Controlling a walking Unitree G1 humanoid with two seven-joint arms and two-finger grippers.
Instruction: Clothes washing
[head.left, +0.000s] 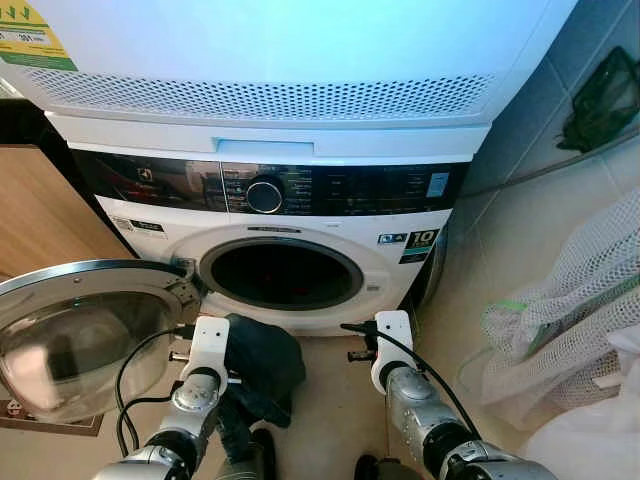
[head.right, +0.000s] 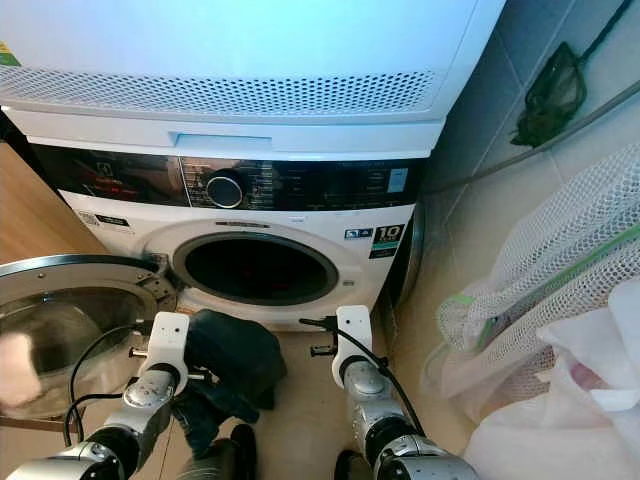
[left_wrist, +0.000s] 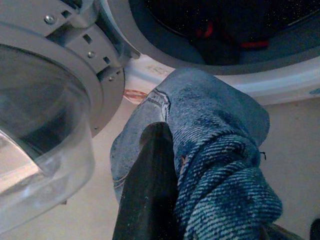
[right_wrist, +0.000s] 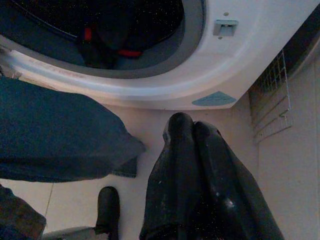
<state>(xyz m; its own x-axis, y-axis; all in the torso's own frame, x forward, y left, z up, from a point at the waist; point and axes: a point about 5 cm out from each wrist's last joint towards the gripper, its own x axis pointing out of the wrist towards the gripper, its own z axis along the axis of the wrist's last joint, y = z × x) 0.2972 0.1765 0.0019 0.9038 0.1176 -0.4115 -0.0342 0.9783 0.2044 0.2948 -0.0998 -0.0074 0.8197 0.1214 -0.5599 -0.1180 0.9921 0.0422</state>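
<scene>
A white front-loading washer (head.left: 300, 215) stands before me with its round drum opening (head.left: 280, 272) dark and its glass door (head.left: 70, 335) swung open to the left. Dark clothes with red trim lie inside the drum (right_wrist: 100, 45). My left gripper (left_wrist: 150, 165) is shut on a bundle of blue denim jeans (head.left: 258, 365), held low just below and left of the opening. One black finger (left_wrist: 147, 190) shows against the denim (left_wrist: 220, 165). My right gripper (right_wrist: 192, 132) is shut with nothing in it, hovering below the opening's right side.
A dryer (head.left: 270, 60) is stacked on the washer. A white mesh laundry bag (head.left: 570, 320) and pale fabric (head.right: 580, 400) crowd the right side by the tiled wall. A wooden panel (head.left: 40, 210) stands at the left. Beige floor (head.left: 330, 420) lies below.
</scene>
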